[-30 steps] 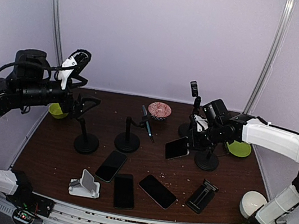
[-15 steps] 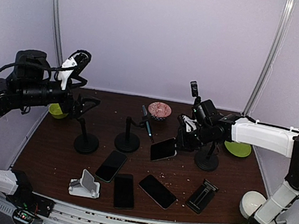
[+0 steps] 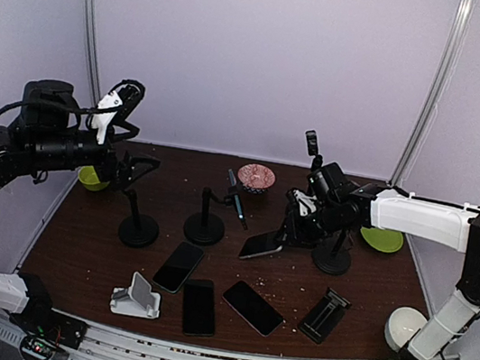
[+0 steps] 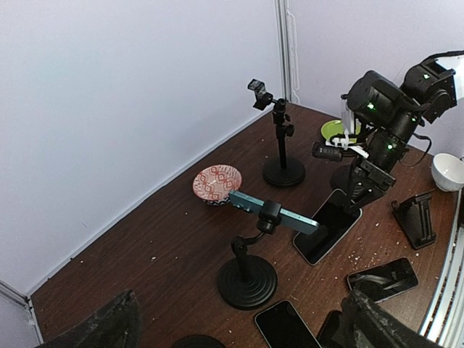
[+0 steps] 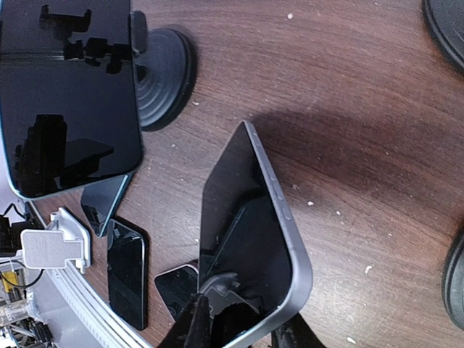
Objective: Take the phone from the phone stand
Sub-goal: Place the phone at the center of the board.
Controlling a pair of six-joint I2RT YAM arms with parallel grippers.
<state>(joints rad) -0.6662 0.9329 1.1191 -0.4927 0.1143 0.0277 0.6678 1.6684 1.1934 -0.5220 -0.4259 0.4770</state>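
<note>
My right gripper (image 3: 290, 234) is opening around the near end of a dark grey-edged phone (image 3: 261, 245), which is tilted low over the table, left of an empty black stand (image 3: 332, 258). In the right wrist view the phone (image 5: 250, 239) runs away from my gripper (image 5: 239, 330); I cannot tell whether its far end touches the wood. A teal phone (image 3: 235, 199) is still clamped on the middle stand (image 3: 205, 227). It also shows in the left wrist view (image 4: 274, 212). My left gripper (image 3: 137, 168) is open and empty above another black stand (image 3: 138, 230).
Three phones lie flat at the front (image 3: 179, 266), (image 3: 199, 306), (image 3: 253, 307). A white stand (image 3: 135, 299) and a black folding stand (image 3: 324, 315) sit near the front edge. A patterned bowl (image 3: 256, 177), green bowls (image 3: 383, 238), (image 3: 90, 177), a white bowl (image 3: 405, 327) and a tall stand (image 3: 309, 177) ring the area.
My right gripper has carried the dark phone left and down, away from its stand, and tilted it flatter towards the table. The left arm has not moved.
</note>
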